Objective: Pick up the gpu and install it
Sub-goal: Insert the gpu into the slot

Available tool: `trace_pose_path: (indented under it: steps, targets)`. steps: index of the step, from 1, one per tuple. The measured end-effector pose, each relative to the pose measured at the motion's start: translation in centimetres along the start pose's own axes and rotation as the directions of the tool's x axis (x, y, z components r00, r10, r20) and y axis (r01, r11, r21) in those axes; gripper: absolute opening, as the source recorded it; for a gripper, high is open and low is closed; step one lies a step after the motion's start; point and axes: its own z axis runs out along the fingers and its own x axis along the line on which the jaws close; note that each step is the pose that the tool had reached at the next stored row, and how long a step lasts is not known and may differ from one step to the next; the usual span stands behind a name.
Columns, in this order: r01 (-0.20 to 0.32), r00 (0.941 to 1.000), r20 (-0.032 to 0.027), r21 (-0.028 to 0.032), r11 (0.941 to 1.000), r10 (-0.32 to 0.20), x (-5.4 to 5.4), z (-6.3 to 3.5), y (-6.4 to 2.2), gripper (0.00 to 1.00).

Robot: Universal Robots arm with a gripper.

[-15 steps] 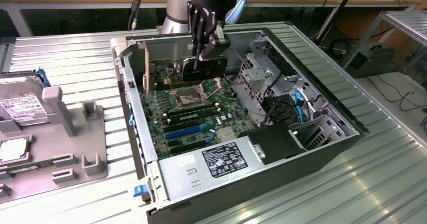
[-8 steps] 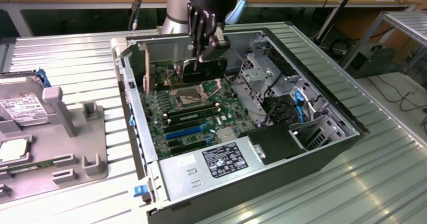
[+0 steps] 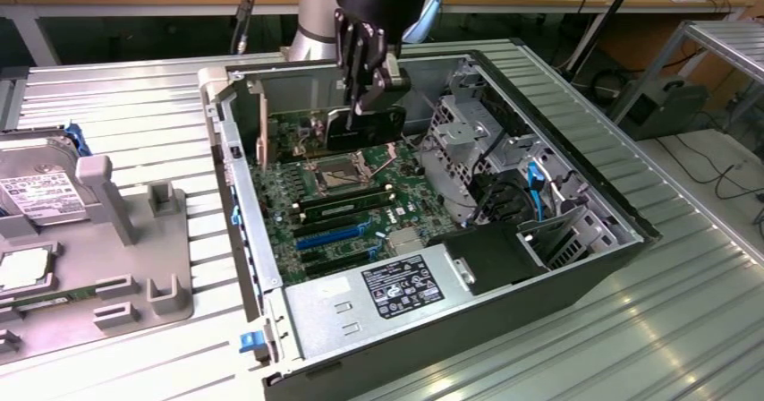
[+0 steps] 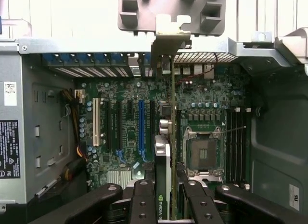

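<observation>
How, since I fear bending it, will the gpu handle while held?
Probably stiff: the gpu hangs straight from the hand. Thin and gripped near one edge, it may pivot if nudged.

An open computer case (image 3: 573, 155) lies on a ribbed metal table (image 3: 668, 329). Inside the case is a green board (image 3: 284, 195) with a square silver socket (image 3: 338, 173) near its middle. Blue wires (image 3: 534, 191) run inside the case. A silver power box (image 3: 340, 316) (with a black sticker (image 3: 400, 285)) fills the case's near end. Beside the case, on the exterior view's left, a gray tray (image 3: 143, 258) holds a hard drive (image 3: 36, 161) with a white label (image 3: 36, 195).
</observation>
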Motion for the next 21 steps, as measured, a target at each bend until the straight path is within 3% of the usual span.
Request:
trace_pose_path:
  steps: [21]
  targets:
    - [0.0,1.0,0.0,0.0,1.0,0.0,0.0,1.17,-0.05,0.27]
